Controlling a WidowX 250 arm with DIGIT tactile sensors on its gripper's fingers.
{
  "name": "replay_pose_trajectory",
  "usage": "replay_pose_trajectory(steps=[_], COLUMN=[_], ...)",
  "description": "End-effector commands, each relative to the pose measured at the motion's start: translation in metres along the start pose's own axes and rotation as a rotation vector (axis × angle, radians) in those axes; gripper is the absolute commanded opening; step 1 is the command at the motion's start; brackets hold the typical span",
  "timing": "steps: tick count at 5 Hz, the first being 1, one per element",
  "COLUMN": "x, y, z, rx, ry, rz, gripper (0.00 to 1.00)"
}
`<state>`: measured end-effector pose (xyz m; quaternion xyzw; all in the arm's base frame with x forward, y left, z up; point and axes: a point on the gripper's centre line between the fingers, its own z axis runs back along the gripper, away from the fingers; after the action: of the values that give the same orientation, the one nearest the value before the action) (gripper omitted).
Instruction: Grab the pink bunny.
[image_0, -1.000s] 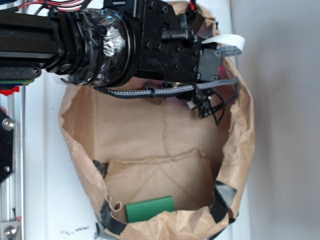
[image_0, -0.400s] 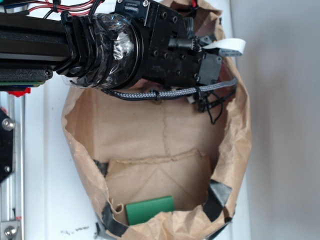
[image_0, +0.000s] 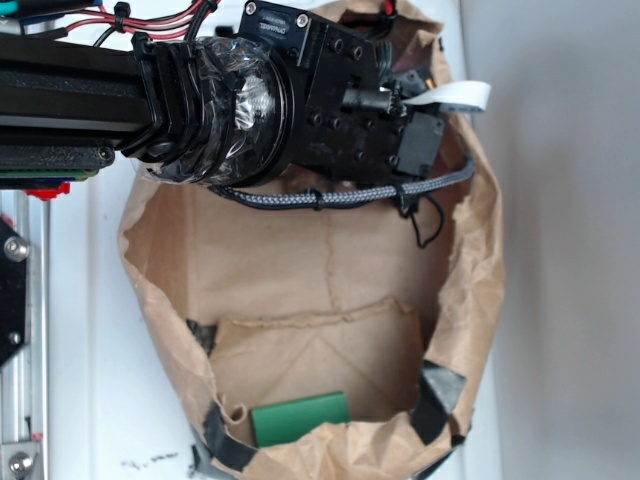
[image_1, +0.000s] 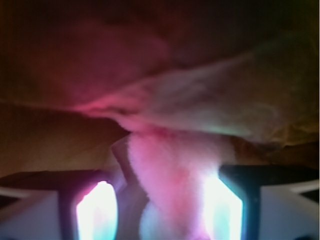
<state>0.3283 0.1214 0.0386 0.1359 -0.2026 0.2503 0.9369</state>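
In the wrist view the pink bunny (image_1: 170, 165) is in the space between my two fingers, fuzzy and light pink with a paler patch low down. My gripper (image_1: 160, 212) is open around it: the right pad (image_1: 222, 210) presses its fur, and a gap lies between the left pad (image_1: 97, 212) and the bunny. Crumpled brown paper lies behind it. In the exterior view the black wrist (image_0: 330, 110) reaches into the top of the paper bag. The fingers and the bunny are hidden beneath it.
The brown paper bag (image_0: 480, 280) lies open with crumpled walls and black tape patches (image_0: 435, 395) near its mouth. A green block (image_0: 300, 418) lies inside at the bottom. A metal rail (image_0: 20, 330) runs along the left edge.
The wrist has shifted slightly downward in the exterior view, and the cable loop moved with it. The bit of pink seen under the wrist one second ago is now hidden.
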Motion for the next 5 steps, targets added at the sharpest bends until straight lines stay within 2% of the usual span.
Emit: replay_pose_trajectory(steps=[1, 4, 5], x=[0.010, 0.004, -0.006], y=[0.001, -0.002, -0.015], z=[0.006, 0.022, 0.042], rx=[-0.038, -0.104, -0.200], ry=[-0.030, -0.016, 0.017], rz=[0.004, -0.027, -0.079], gripper=[0.00, 0.00, 0.00])
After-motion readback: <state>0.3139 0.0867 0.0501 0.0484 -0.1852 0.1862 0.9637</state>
